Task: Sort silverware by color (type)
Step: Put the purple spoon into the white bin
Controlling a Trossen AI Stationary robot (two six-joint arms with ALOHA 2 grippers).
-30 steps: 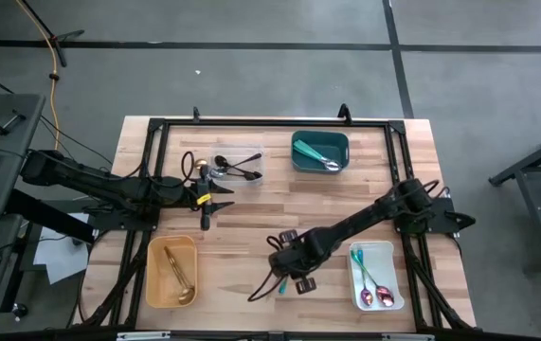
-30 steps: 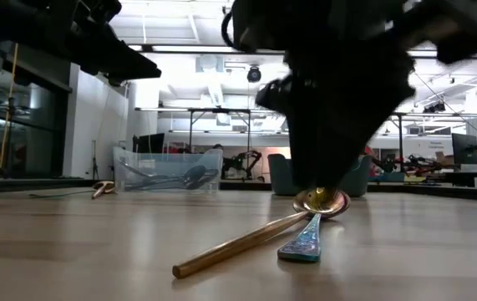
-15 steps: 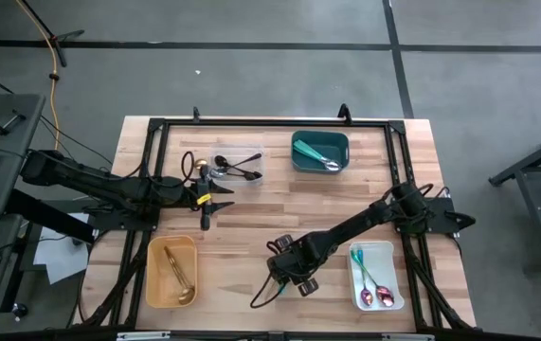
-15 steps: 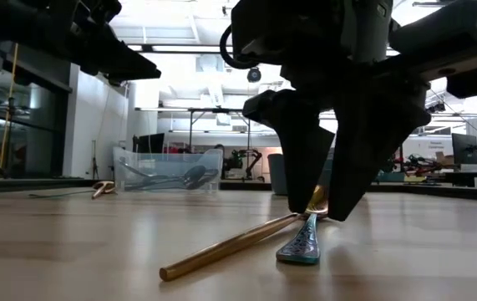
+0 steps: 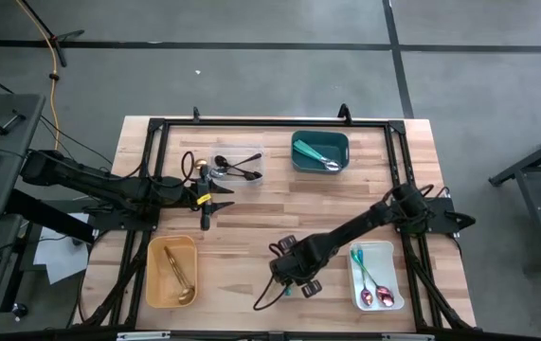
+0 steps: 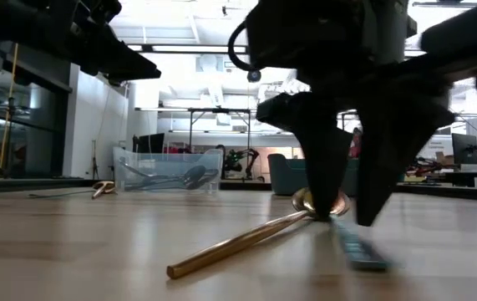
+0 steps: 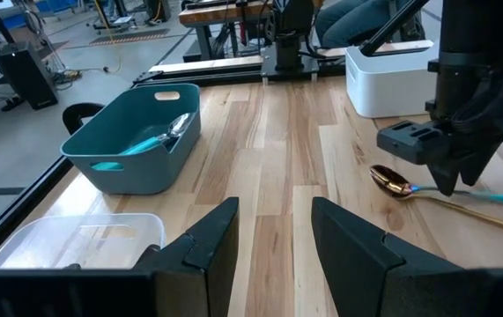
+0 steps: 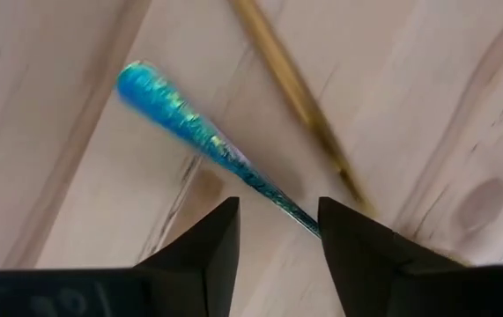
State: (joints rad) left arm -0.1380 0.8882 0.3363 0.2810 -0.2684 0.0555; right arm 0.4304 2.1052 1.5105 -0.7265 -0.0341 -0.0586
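Observation:
My right gripper (image 5: 290, 276) is open and low over the table's near middle. Its fingers (image 6: 328, 171) stand on either side of the thin neck of a teal-handled spoon (image 8: 181, 123), which lies flat on the wood with its handle (image 6: 360, 249) pointing toward the near edge. A gold spoon (image 6: 238, 244) lies beside it, its bowl (image 7: 390, 181) close to the fingers. My left gripper (image 7: 275, 231) is open and waits above the table's left side (image 5: 204, 201), touching nothing. My right gripper comes at the teal-handled spoon from above, pointing down, with its fingers across the spoon's neck (image 8: 297, 216). The neck runs up to the inner edge of one finger (image 8: 357, 251); I cannot tell whether it touches. The spoon lies on the table.
A clear container (image 5: 237, 166) with dark utensils and a teal bin (image 5: 319, 152) stand toward the far edge. A yellow bin (image 5: 171, 271) with gold spoons sits near left, and a white bin (image 5: 376, 275) with pink-purple spoons near right. Bare wood lies between them.
My right gripper has come down over the two spoons and shifted a little toward the near edge. The teal-handled spoon has turned on the table: its handle end has swung toward the table's right, while its head end stayed by the gold spoon's bowl.

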